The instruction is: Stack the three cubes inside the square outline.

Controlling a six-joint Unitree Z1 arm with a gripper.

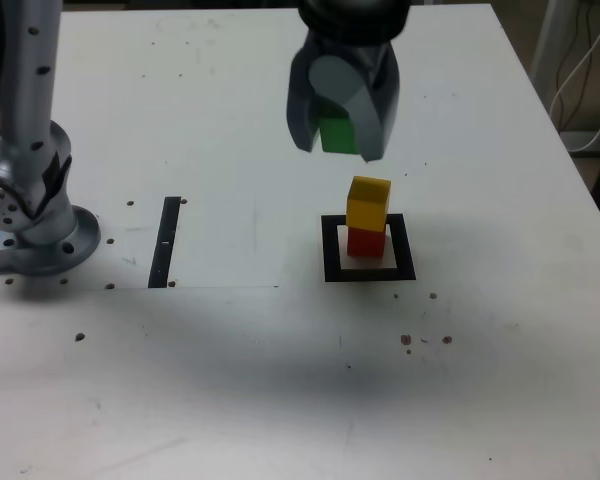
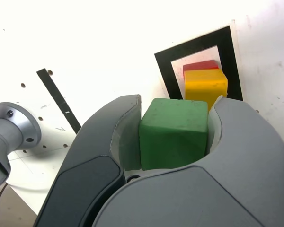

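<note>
A: Exterior view first. Upper arm cut off at the frame's top; the grey two-jawed gripper (image 1: 342, 135) covers most of the small matte green cube (image 1: 336, 135) it clamps.

B: Stack?

A: Matte yellow cube (image 1: 368, 203) on matte red cube (image 1: 366, 241), inside the thick black square outline (image 1: 330, 250), below the gripper.

B: Wrist view?

A: Jaws shut on green; red nearly hidden behind yellow.

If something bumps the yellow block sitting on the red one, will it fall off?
Probably, yes. The yellow block just rests on the red block, and its top looks shifted a bit to the exterior view's right, so a sideways bump could slide or tip it. Its flat faces mean it likely would not roll far.
</note>
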